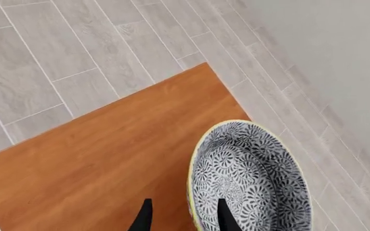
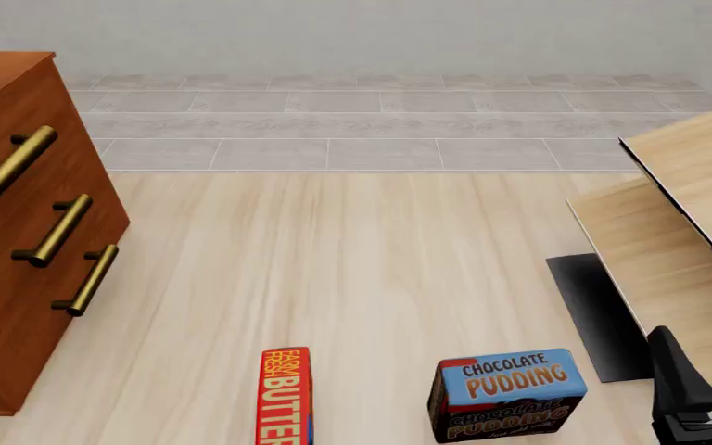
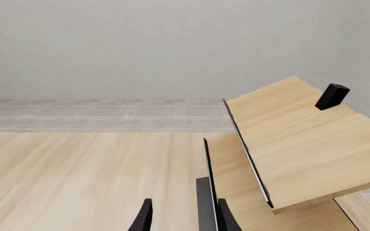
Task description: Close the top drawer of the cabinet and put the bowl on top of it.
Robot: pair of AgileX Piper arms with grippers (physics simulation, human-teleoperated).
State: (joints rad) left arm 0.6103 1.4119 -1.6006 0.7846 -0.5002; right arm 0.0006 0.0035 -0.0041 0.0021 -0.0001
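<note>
Round speckled bowl (image 1: 252, 180) sits on smooth reddish-brown wooden cabinet (image 1: 108, 159).

left gripper (image 1: 182, 217) fingers straddle bowl (image 1: 249, 178) rim; bowl over cabinet (image 1: 108, 159) top near its corner.

left gripper (image 1: 181, 217): two matte black fingers, slim, tapering to blunt points, plain surface, no markings. right gripper (image 3: 181, 217): same pair of narrow black fingers (image 3: 144, 216), smooth, unmarked. front view: right gripper (image 2: 703, 366) shows as dark charcoal, angular wedge-shaped finger over blocky black body with thin pale edge line. no cables, screws or labels visible. left arm out of front view.
</note>
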